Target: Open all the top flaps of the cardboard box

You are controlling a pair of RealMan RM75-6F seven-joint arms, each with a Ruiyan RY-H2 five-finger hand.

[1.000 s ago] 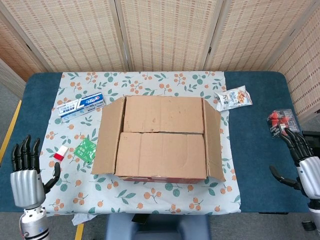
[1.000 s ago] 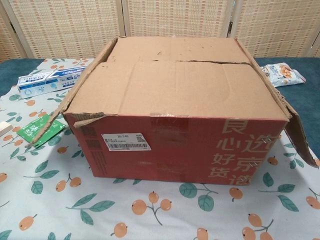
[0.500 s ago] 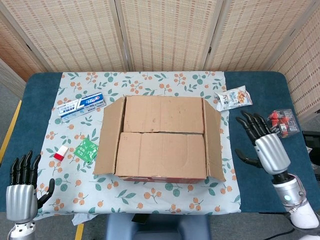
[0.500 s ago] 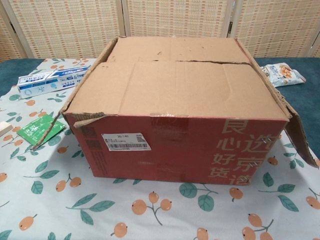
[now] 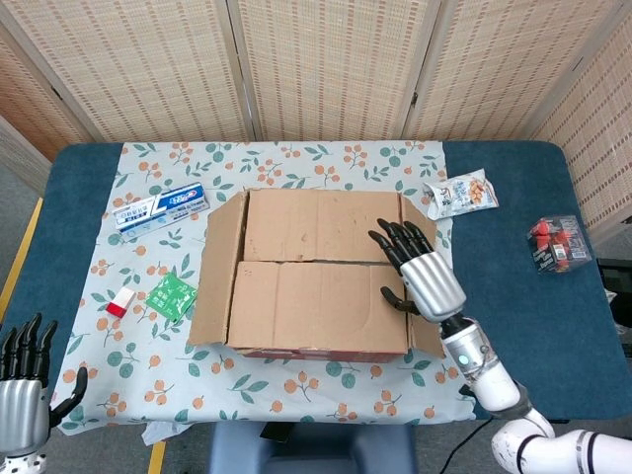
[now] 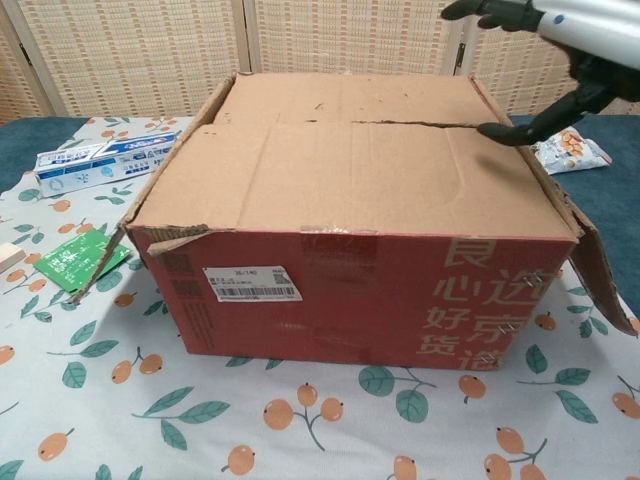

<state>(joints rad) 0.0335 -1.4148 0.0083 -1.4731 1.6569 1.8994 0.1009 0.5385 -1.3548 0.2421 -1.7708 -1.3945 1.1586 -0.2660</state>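
Observation:
The cardboard box (image 5: 316, 272) (image 6: 350, 230) stands mid-table on the patterned cloth. Its two long top flaps lie flat and meet at a seam (image 5: 321, 263). The left side flap (image 5: 215, 267) and right side flap (image 5: 427, 296) hang outward. My right hand (image 5: 420, 269) (image 6: 545, 40) hovers over the box's right edge with fingers spread, holding nothing; its thumb tip is near the seam's right end. My left hand (image 5: 22, 390) is low at the bottom left corner, off the table, fingers apart and empty.
A toothpaste box (image 5: 160, 208) (image 6: 95, 160), a green packet (image 5: 170, 295) (image 6: 80, 258) and a small eraser (image 5: 120, 303) lie left of the box. A snack bag (image 5: 460, 194) (image 6: 568, 148) and a red packet (image 5: 555, 242) lie to the right.
My right hand has swung left from the table's right side to above the box's right edge. My left hand has sunk lower toward the bottom left corner.

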